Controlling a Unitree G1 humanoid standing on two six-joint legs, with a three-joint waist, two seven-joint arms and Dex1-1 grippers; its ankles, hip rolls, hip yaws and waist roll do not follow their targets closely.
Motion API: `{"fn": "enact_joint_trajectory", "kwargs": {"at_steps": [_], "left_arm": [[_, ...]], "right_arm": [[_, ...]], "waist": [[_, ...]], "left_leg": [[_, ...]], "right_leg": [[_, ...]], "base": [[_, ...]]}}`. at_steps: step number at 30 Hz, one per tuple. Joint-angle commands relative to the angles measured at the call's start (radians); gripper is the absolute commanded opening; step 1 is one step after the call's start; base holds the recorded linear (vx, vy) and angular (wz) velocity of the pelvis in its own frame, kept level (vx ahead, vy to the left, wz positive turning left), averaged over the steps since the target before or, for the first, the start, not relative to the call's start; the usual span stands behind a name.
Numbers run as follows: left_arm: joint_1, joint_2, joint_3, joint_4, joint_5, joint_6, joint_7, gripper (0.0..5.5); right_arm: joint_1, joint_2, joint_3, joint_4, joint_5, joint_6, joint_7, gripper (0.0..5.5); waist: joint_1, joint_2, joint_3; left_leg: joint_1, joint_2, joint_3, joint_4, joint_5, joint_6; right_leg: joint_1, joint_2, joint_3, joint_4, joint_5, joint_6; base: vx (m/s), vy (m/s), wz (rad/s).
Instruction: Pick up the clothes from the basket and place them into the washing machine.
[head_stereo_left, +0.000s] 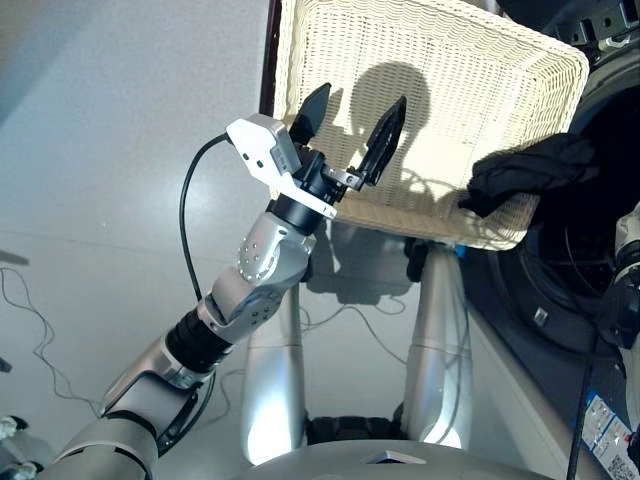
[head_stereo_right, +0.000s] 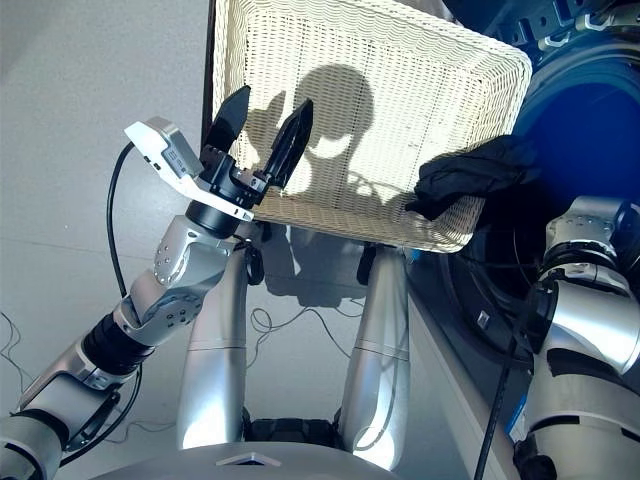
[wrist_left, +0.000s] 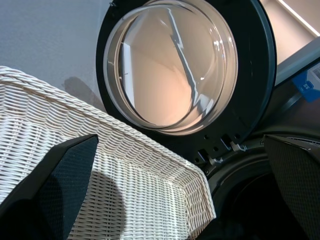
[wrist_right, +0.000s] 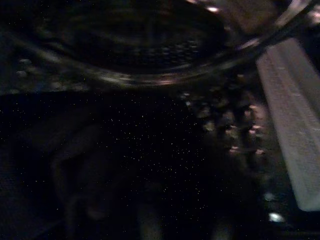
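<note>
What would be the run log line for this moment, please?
left gripper: open, empty | basket: black garment over rim | washing machine: door open

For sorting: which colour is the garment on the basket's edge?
Black garment; the left eye view shows it best.

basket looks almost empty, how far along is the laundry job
Mostly done, it seems: the cream wicker basket shows no red or blue garment, though I cannot see them inside the machine. In hand: nothing in the left gripper, jaws open above the basket. The right gripper is out of sight. Left: the black garment draped over the basket's edge beside the washing machine, whose door is open.
</note>
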Motion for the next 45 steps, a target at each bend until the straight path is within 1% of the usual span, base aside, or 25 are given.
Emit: {"fn": "enact_joint_trajectory", "kwargs": {"at_steps": [1,3,5,6,8,10,11,12,13,14,16,17,21,23,25,27,28,30,33,34,35,39,42,43,45], "left_arm": [[0.008,-0.03,0.019,-0.113,0.028,-0.039,-0.005,5.5],[0.011,-0.036,0.018,-0.106,0.032,-0.043,-0.012,5.5],[0.018,-0.046,0.027,-0.102,0.03,-0.047,-0.02,5.5],[0.021,-0.053,0.028,-0.104,0.032,-0.047,-0.026,5.5],[0.03,-0.061,0.034,-0.107,0.036,-0.05,-0.03,5.5],[0.036,-0.062,0.044,-0.112,0.038,-0.047,-0.038,5.5],[0.038,-0.061,0.045,-0.113,0.038,-0.047,-0.039,5.5],[0.044,-0.064,0.05,-0.118,0.039,-0.044,-0.04,5.5],[0.046,-0.063,0.051,-0.118,0.039,-0.043,-0.04,5.5],[0.05,-0.064,0.058,-0.122,0.043,-0.038,-0.04,5.5],[0.054,-0.066,0.069,-0.124,0.063,-0.032,-0.034,5.5],[0.054,-0.069,0.068,-0.121,0.062,-0.032,-0.037,5.5],[0.062,-0.079,0.072,-0.121,0.066,-0.03,-0.036,5.5],[0.062,-0.075,0.073,-0.123,0.077,-0.029,-0.035,5.5],[0.061,-0.075,0.072,-0.122,0.08,-0.03,-0.032,5.5],[0.059,-0.078,0.076,-0.122,0.087,-0.034,-0.03,5.5],[0.059,-0.078,0.077,-0.123,0.087,-0.034,-0.029,5.5],[0.063,-0.085,0.085,-0.124,0.089,-0.032,-0.031,5.5],[0.077,-0.106,0.098,-0.128,0.099,-0.021,-0.04,5.5],[0.077,-0.106,0.099,-0.129,0.099,-0.021,-0.04,5.5],[0.081,-0.116,0.103,-0.132,0.104,-0.011,-0.055,5.5],[0.08,-0.135,0.104,-0.131,0.103,0.0,-0.07,5.5],[0.071,-0.148,0.1,-0.119,0.096,0.011,-0.086,5.5],[0.071,-0.148,0.101,-0.119,0.096,0.011,-0.086,5.5],[0.072,-0.151,0.099,-0.113,0.092,0.015,-0.097,5.5]], "right_arm": [[0.067,-0.076,0.091,-0.098,-0.148,-0.078,0.016,5.5],[0.102,-0.035,0.123,-0.143,-0.197,-0.067,0.058,5.5],[0.145,0.033,0.148,-0.23,-0.229,-0.072,0.102,5.5],[0.172,0.064,0.189,-0.264,-0.293,-0.047,0.128,5.5],[0.215,0.133,0.215,-0.351,-0.341,-0.054,0.134,5.5],[0.273,0.186,0.275,-0.438,-0.433,-0.027,0.173,5.5],[0.278,0.189,0.275,-0.444,-0.437,-0.025,0.168,5.5],[0.332,0.241,0.329,-0.557,-0.532,-0.016,0.167,5.5],[0.338,0.246,0.328,-0.567,-0.54,-0.012,0.158,5.5],[0.381,0.277,0.359,-0.644,-0.59,-0.003,0.168,5.5],[0.474,0.311,0.434,-0.796,-0.763,0.044,0.182,5.5],[0.496,0.327,0.471,-0.826,-0.809,0.06,0.206,5.5],[0.565,0.366,0.525,-0.903,-0.855,0.078,0.253,5.5],[0.581,0.377,0.591,-0.927,-0.953,0.111,0.286,5.5],[0.576,0.378,0.605,-0.917,-0.987,0.119,0.287,5.5],[0.554,0.382,0.633,-0.863,-1.109,0.171,0.271,5.5],[0.553,0.382,0.633,-0.862,-1.11,0.171,0.271,5.5],[0.517,0.346,0.664,-0.821,-1.283,0.232,0.256,5.5],[0.428,0.265,0.73,-0.734,-1.606,0.355,0.272,5.5],[0.427,0.266,0.732,-0.733,-1.607,0.355,0.272,5.5],[0.373,0.238,0.773,-0.662,-1.739,0.402,0.314,5.5],[0.31,0.237,0.814,-0.562,-1.861,0.449,0.349,5.5],[0.241,0.242,0.865,-0.435,-1.974,0.484,0.38,5.5],[0.239,0.243,0.866,-0.433,-1.974,0.483,0.38,5.5],[0.195,0.24,0.91,-0.367,-2.042,0.505,0.405,5.5]], "waist": [[-0.016,0.032,-0.017],[-0.014,0.031,-0.017],[-0.018,0.027,-0.017],[-0.016,0.025,-0.017],[-0.021,0.019,-0.017],[-0.023,0.013,-0.017],[-0.024,0.012,-0.017],[-0.028,0.007,-0.017],[-0.029,0.005,-0.017],[-0.033,0.001,-0.017],[-0.042,-0.008,-0.017],[-0.041,-0.009,-0.017],[-0.045,-0.015,-0.017],[-0.045,-0.014,-0.017],[-0.045,-0.014,-0.017],[-0.041,-0.01,-0.017],[-0.042,-0.011,-0.017],[-0.037,-0.009,-0.017],[-0.027,-0.006,-0.017],[-0.029,-0.006,-0.017],[-0.024,-0.004,-0.017],[-0.021,0.001,-0.017],[-0.012,0.01,-0.017],[-0.013,0.01,-0.017],[-0.006,0.013,-0.017]], "left_leg": [[0.037,0.026,-0.008,0.125,-0.165,-0.035],[0.035,0.027,-0.005,0.124,-0.163,-0.033],[0.036,0.027,-0.003,0.12,-0.162,-0.031],[0.033,0.029,-0.002,0.117,-0.159,-0.03],[0.033,0.029,0.003,0.113,-0.156,-0.029],[0.029,0.028,0.003,0.112,-0.153,-0.027],[0.03,0.028,0.003,0.112,-0.153,-0.027],[0.023,0.029,0.002,0.111,-0.148,-0.025],[0.025,0.029,0.003,0.111,-0.148,-0.025],[0.023,0.03,0.004,0.11,-0.146,-0.025],[0.018,0.031,0.008,0.106,-0.141,-0.022],[0.019,0.031,0.009,0.102,-0.138,-0.021],[0.013,0.033,0.008,0.105,-0.134,-0.02],[0.013,0.033,0.008,0.103,-0.132,-0.019],[0.012,0.034,0.008,0.103,-0.132,-0.019],[0.013,0.035,0.01,0.101,-0.132,-0.018],[0.013,0.035,0.01,0.101,-0.132,-0.018],[0.015,0.035,0.008,0.104,-0.134,-0.019],[0.02,0.036,0.007,0.102,-0.138,-0.02],[0.02,0.036,0.006,0.102,-0.139,-0.02],[0.022,0.035,0.003,0.101,-0.139,-0.022],[0.024,0.032,0.0,0.098,-0.139,-0.023],[0.025,0.029,-0.001,0.092,-0.136,-0.026],[0.025,0.029,-0.002,0.092,-0.136,-0.026],[0.024,0.026,-0.004,0.088,-0.133,-0.028]], "right_leg": [[0.038,0.042,-0.014,-0.126,0.074,0.005],[0.035,0.043,-0.014,-0.128,0.076,0.004],[0.034,0.046,-0.012,-0.131,0.076,0.003],[0.031,0.046,-0.012,-0.135,0.078,0.001],[0.03,0.049,-0.012,-0.139,0.08,-0.001],[0.027,0.053,-0.011,-0.144,0.084,-0.003],[0.028,0.053,-0.011,-0.143,0.084,-0.003],[0.022,0.055,-0.01,-0.146,0.088,-0.005],[0.024,0.055,-0.01,-0.146,0.088,-0.005],[0.021,0.056,-0.009,-0.148,0.09,-0.006],[0.016,0.058,-0.009,-0.152,0.096,-0.007],[0.016,0.058,-0.009,-0.154,0.099,-0.007],[0.013,0.058,-0.01,-0.151,0.099,-0.009],[0.013,0.059,-0.01,-0.153,0.1,-0.009],[0.011,0.059,-0.011,-0.152,0.101,-0.009],[0.009,0.058,-0.009,-0.151,0.103,-0.008],[0.009,0.058,-0.009,-0.151,0.103,-0.008],[0.01,0.058,-0.009,-0.148,0.103,-0.008],[0.016,0.057,-0.01,-0.15,0.104,-0.007],[0.016,0.057,-0.01,-0.149,0.103,-0.007],[0.019,0.055,-0.011,-0.151,0.104,-0.007],[0.021,0.053,-0.015,-0.153,0.103,-0.007],[0.022,0.051,-0.019,-0.157,0.106,-0.006],[0.022,0.051,-0.019,-0.157,0.106,-0.006],[0.024,0.05,-0.022,-0.162,0.108,-0.006]], "base": [[0.0,0.0,0.0],[0.0,0.0,0.0],[0.0,0.0,0.0],[0.0,0.0,0.0],[0.0,0.0,0.0],[0.0,0.0,0.0],[0.0,0.0,0.0],[0.0,0.0,0.0],[0.0,0.0,0.0],[0.0,0.0,0.0],[0.0,0.0,0.0],[0.0,0.0,0.0],[0.0,0.0,0.0],[0.0,0.0,0.0],[0.0,0.0,0.0],[0.0,0.0,0.0],[0.0,0.0,0.0],[0.0,0.0,0.0],[0.0,0.0,0.0],[0.0,0.0,0.0],[0.0,0.0,0.0],[0.0,0.0,0.0],[0.0,0.0,0.0],[0.0,0.0,0.0],[0.0,0.0,0.0]]}}
